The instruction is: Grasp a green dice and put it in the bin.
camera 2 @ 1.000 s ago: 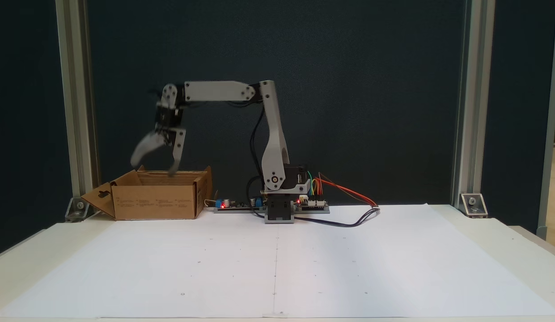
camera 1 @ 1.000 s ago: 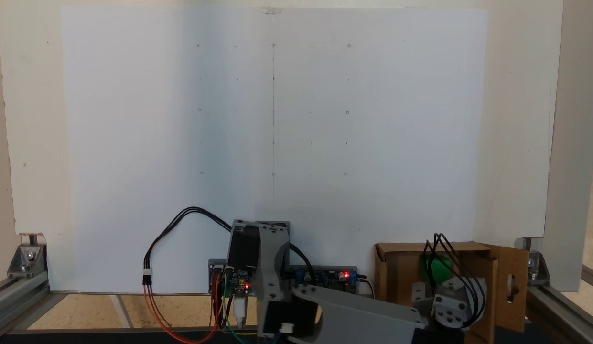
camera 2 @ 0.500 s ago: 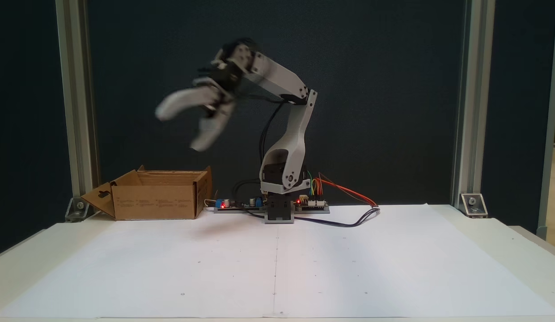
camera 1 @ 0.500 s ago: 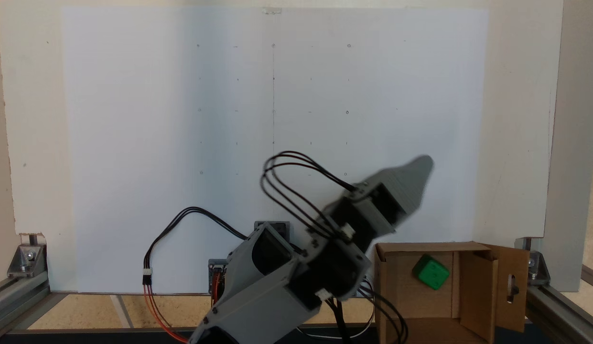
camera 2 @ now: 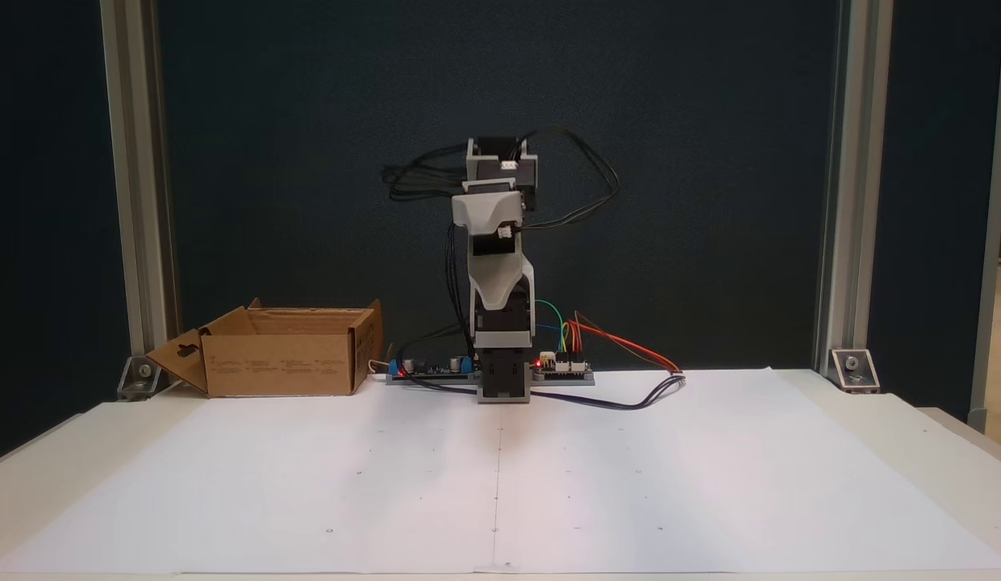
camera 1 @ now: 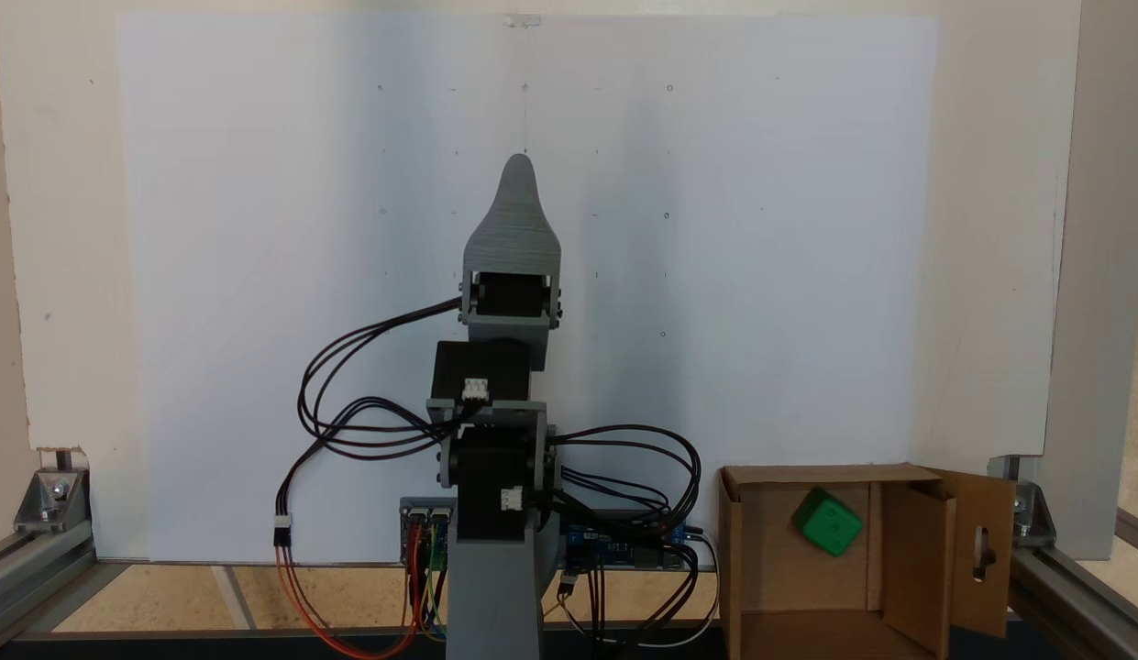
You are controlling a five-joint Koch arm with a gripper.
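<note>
The green dice (camera 1: 827,522) lies inside the bin (camera 1: 779,474), a brown cardboard box with a keyhole-cut flap, at the lower right of a fixed view. In the other fixed view the bin (camera 2: 282,355) stands at the left and its walls hide the dice. My gripper (camera 1: 518,174) is raised over the middle of the white sheet, far from the bin, with nothing in it. Only its upper jaw shows, with the other jaw behind it. The arm (camera 2: 500,274) stands folded above its base.
A circuit board (camera 2: 431,369) with a red light and loose wires (camera 2: 629,347) sits beside the arm's base. Aluminium frame posts (camera 2: 137,202) stand at both sides. A white paper sheet (camera 2: 500,476) with small marks covers the table.
The arm swung from above the bin to the middle of the table. The dice, still under the open gripper a second ago, lies in the bin.
</note>
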